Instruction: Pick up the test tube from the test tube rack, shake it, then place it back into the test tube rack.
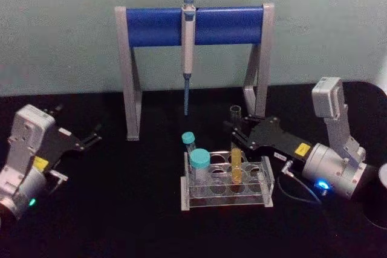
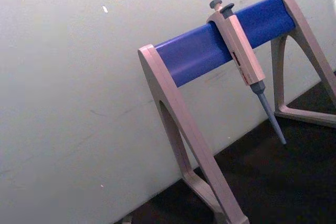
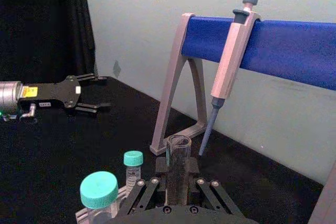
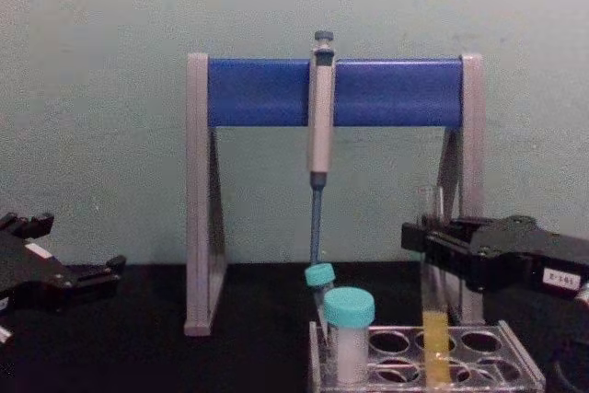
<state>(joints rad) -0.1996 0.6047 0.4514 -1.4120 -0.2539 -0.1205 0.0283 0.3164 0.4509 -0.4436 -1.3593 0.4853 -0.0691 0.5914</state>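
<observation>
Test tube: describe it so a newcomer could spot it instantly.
Start at the blue-barred pipette stand; in front of it sits the clear test tube rack. The test tube stands in the rack's right half, gripped by the right claw. Unlike the two teal-capped tubes beside it, it is uncapped, tall, with yellow liquid.

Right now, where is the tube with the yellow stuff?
The test tube stands upright in the test tube rack, at centre-right in the head view, with the right gripper at its upper part.

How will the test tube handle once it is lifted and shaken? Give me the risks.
The test tube looks like thin clear glass, so probably fragile and slippery in the right gripper. It has no cap and holds yellow liquid, so hard shaking may spill it. Its bottom looks rounded; outside the test tube rack it likely rolls.
</observation>
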